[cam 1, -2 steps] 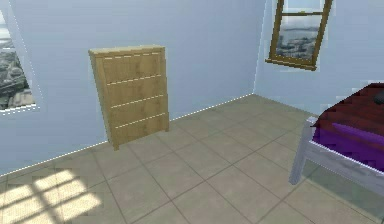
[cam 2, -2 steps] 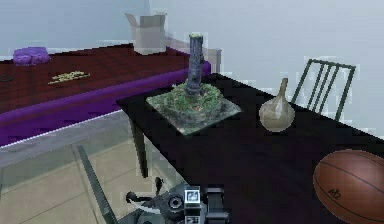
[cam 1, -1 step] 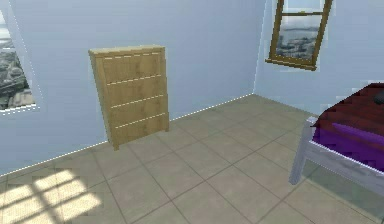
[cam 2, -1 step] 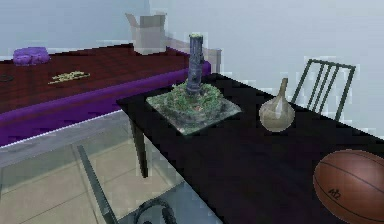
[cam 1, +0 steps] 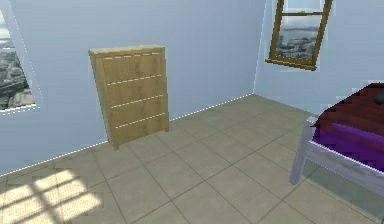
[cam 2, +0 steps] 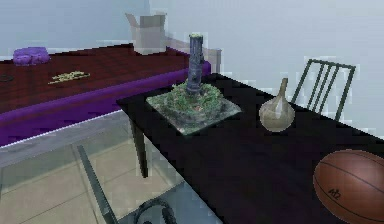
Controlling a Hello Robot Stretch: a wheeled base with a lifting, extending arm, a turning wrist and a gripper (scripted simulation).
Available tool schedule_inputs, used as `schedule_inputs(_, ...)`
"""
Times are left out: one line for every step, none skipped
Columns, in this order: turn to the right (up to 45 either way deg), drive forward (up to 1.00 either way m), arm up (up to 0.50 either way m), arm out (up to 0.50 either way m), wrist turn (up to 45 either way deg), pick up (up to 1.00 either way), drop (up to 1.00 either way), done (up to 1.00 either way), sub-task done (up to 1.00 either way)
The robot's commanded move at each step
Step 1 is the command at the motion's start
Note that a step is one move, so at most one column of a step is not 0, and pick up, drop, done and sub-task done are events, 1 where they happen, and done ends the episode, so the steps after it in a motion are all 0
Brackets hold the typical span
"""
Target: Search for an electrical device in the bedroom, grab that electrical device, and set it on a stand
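Forward view: wooden dresser (cam 1: 130,95) centre-left against wall, possible stand. Bed (cam 1: 345,135) corner lower right, tiled floor between. Risk: turning base clips bed frame.

Arm side view: dark desk (cam 2: 240,165) lower right carries statue (cam 2: 195,90), vase (cam 2: 277,110), basketball (cam 2: 350,185). Bed at left holds box (cam 2: 148,32), purple thing (cam 2: 30,55), yellowish thing (cam 2: 67,77). Both small things too small to name; either might be electrical device. Risks: wrong pick; reach over desk topples vase, rolls basketball. Gripper state: cannot tell.
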Motion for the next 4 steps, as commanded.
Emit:
schedule_inputs(0.0, 0.0, 0.1, 0.0, 0.0, 0.0, 0.0, 0.0, 0.0)
schedule_inputs(0.0, 0.0, 0.44, 0.0, 0.0, 0.0, 0.0, 0.0, 0.0)
schedule_inputs(0.0, 0.0, 0.0, 0.0, -45.0, 0.0, 0.0, 0.0, 0.0)
schedule_inputs(0.0, 0.0, 0.0, 0.0, -45.0, 0.0, 0.0, 0.0, 0.0)
